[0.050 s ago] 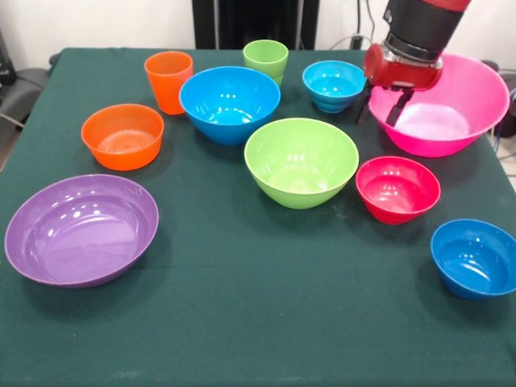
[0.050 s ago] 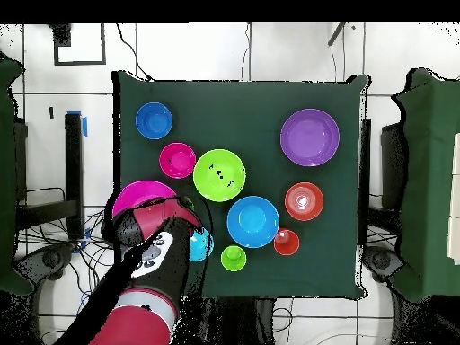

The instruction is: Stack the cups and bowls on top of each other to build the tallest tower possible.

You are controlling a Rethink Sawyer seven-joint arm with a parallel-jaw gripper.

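Note:
My gripper (image 1: pixel 380 109) hangs open at the back right, one finger on each side of the huge pink bowl's (image 1: pixel 455 109) left rim. Just left of it sits a small blue bowl (image 1: pixel 334 85). The light green cup (image 1: pixel 266 60) and orange cup (image 1: pixel 169 81) stand upright at the back, with the large blue bowl (image 1: pixel 230 103) in front of them. The lime green bowl (image 1: pixel 301 161) is mid-table, the red bowl (image 1: pixel 397 189) to its right, and another small blue bowl (image 1: pixel 474 258) at the front right. On the left are the orange bowl (image 1: pixel 122 135) and purple bowl (image 1: pixel 81 230). All stand apart, none stacked.
The dark green cloth-covered table (image 1: pixel 258 330) carries everything. In the overhead view my arm (image 2: pixel 148 269) covers part of the pink bowl (image 2: pixel 139 192) and the small blue bowl (image 2: pixel 202 245). Cables lie on the floor beside the table.

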